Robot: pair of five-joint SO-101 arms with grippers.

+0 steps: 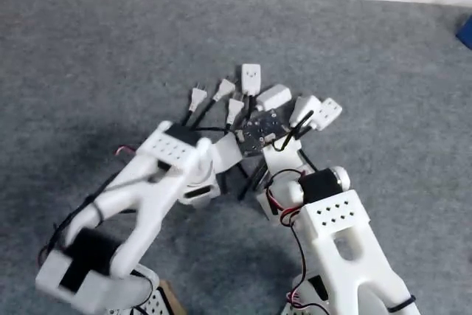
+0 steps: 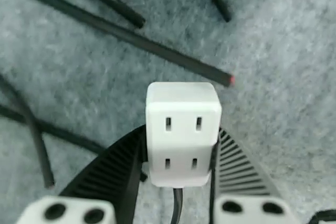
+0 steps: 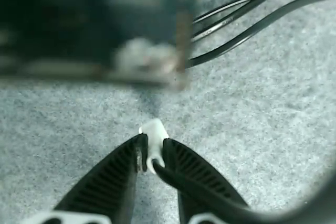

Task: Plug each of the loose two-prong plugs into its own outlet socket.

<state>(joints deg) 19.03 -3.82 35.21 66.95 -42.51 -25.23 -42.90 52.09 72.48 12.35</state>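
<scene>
My left gripper (image 2: pixel 181 145) is shut on a white outlet socket (image 2: pixel 182 106) with two pairs of slots facing the camera; its black cord runs back between the fingers. In the high view this socket (image 1: pixel 227 151) is mostly hidden under the gripper, below and left of a dark circuit board (image 1: pixel 259 132). My right gripper (image 3: pixel 154 148) is shut on a small white plug (image 3: pixel 154 129) just above the grey carpet, its black cord trailing past one finger. Three loose white plugs (image 1: pixel 223 91) and several white sockets (image 1: pixel 251 77) fan out beyond the board.
Black cords (image 2: pixel 131 38) cross the carpet in front of the left gripper. The blurred circuit board (image 3: pixel 105 24) hangs close ahead of the right gripper, with more cords (image 3: pixel 252 14) beside it. Open grey carpet (image 1: pixel 88 71) surrounds the cluster.
</scene>
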